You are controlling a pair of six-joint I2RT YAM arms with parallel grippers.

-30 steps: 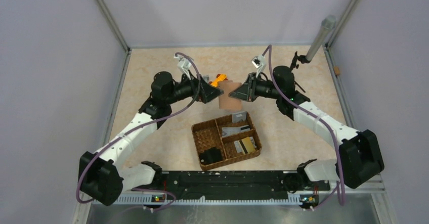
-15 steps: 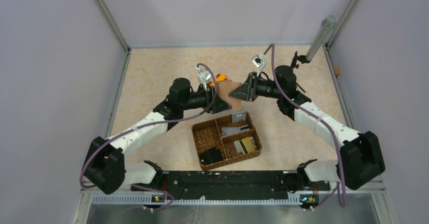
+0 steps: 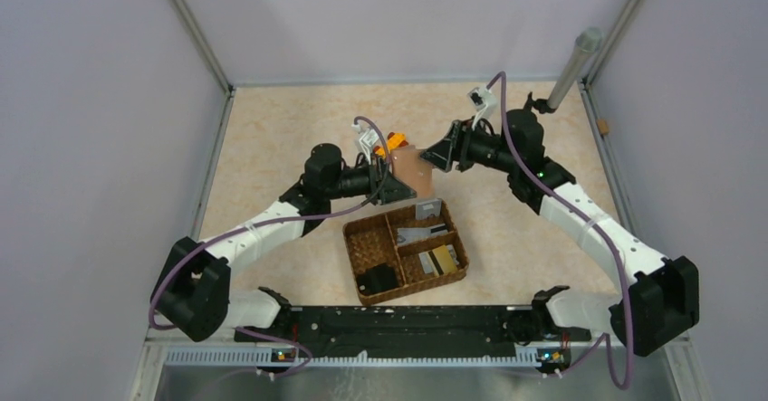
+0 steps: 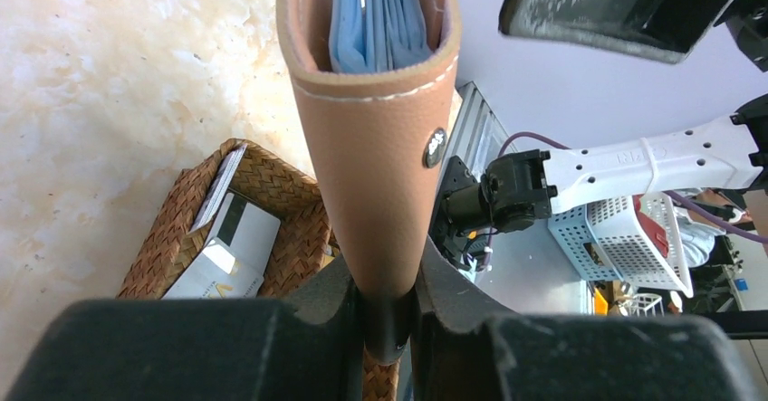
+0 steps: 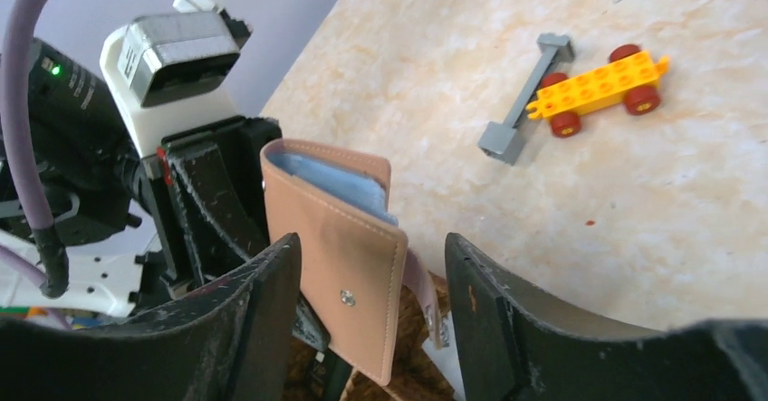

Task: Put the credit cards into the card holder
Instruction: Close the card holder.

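The left gripper [image 4: 389,303] is clamped on the folded edge of the small brown leather-like card holder [image 4: 371,147], whose light blue pockets point away from the fingers (snap stud on its side). The right gripper [image 5: 367,265] stands spread and empty, near the holder. Grey and gold credit cards [image 3: 443,258] lie in the woven brown basket [image 3: 349,232].
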